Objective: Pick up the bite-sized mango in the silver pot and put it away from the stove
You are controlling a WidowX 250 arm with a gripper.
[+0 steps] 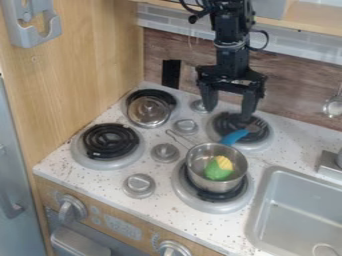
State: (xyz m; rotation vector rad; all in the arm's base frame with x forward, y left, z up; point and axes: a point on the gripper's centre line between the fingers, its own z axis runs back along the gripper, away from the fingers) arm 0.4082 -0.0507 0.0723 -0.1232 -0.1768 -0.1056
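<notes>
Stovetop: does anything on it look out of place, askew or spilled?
Yes, the blue-handled utensil: it lies across the back right burner, an odd resting place, its handle toward the silver pot. I can't tell if they touch. The pot stands upright with the green-and-yellow piece inside; no spill visible.

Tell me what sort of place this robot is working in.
It looks like a toy or mock kitchen: a stovetop with coil burners, a metal pot on one of them, and a sink set in the counter.
</notes>
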